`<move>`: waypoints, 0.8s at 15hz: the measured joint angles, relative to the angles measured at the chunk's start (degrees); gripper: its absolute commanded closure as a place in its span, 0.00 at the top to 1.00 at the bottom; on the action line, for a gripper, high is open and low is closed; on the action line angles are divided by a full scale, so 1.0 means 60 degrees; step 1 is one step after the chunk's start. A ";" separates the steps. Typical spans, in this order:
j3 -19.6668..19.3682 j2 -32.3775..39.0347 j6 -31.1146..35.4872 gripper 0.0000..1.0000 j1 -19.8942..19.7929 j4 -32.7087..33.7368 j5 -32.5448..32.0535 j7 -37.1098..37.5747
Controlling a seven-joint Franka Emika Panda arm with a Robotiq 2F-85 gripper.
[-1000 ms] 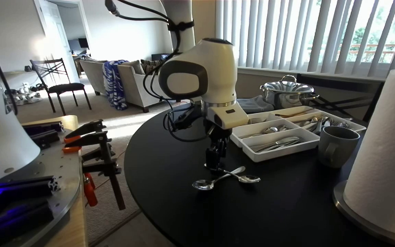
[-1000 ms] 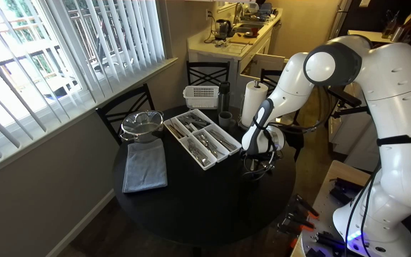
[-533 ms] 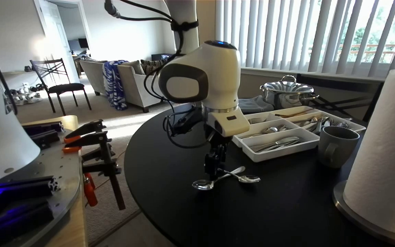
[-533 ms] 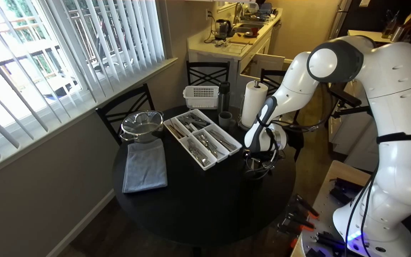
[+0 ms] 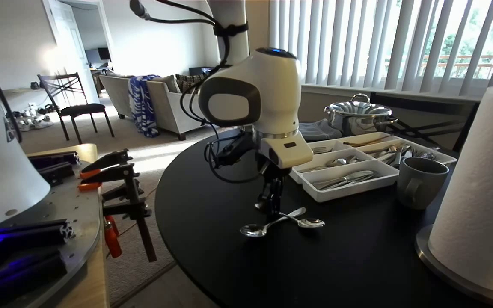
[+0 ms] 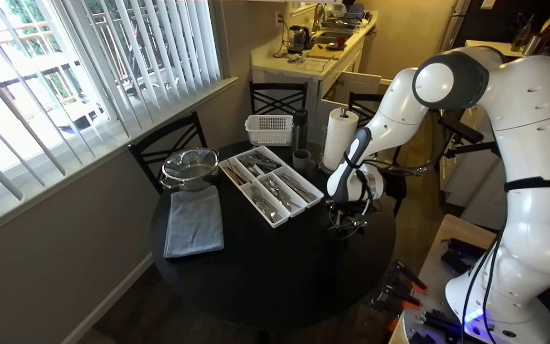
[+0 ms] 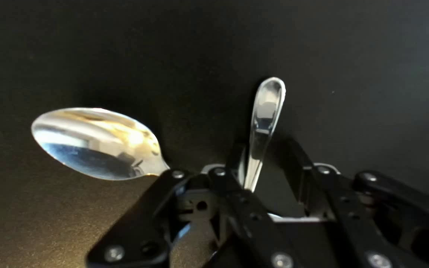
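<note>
Two silver spoons lie crossed on the black round table (image 5: 340,273). In an exterior view the near spoon (image 5: 253,231) has its bowl toward the left; the other spoon (image 5: 311,223) has its bowl toward the right. My gripper (image 5: 271,210) points down where their handles cross. From the wrist, the fingers of the gripper (image 7: 266,154) straddle the right-hand spoon's handle (image 7: 266,108). That handle runs close to the left finger, and a gap shows between it and the right finger. The near spoon's bowl (image 7: 99,145) lies left of the fingers. Their tips are blurred.
A white cutlery tray (image 5: 321,196) with several compartments of utensils stands beside the gripper. Around it are a grey mug (image 5: 422,182), a paper towel roll (image 5: 477,192), a metal pot (image 5: 360,122), a folded cloth (image 6: 196,224), a white basket (image 6: 269,130) and a dark bottle (image 6: 299,131).
The gripper dipped lower, then rose slightly and shifted a little to the right in an exterior view. Its fingers have drawn closer together around the handle. Both spoons lie where they were.
</note>
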 measured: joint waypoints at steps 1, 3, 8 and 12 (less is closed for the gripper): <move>0.0007 -0.0012 0.0000 0.01 0.0002 0.0000 0.0000 0.0000; 0.0010 -0.0032 0.0004 0.03 0.0004 -0.0001 0.0000 0.0000; -0.0018 -0.0079 0.0054 0.01 0.0012 -0.0089 0.0000 0.0000; -0.0093 -0.0295 0.0435 0.01 0.0087 -0.0492 0.0000 0.0000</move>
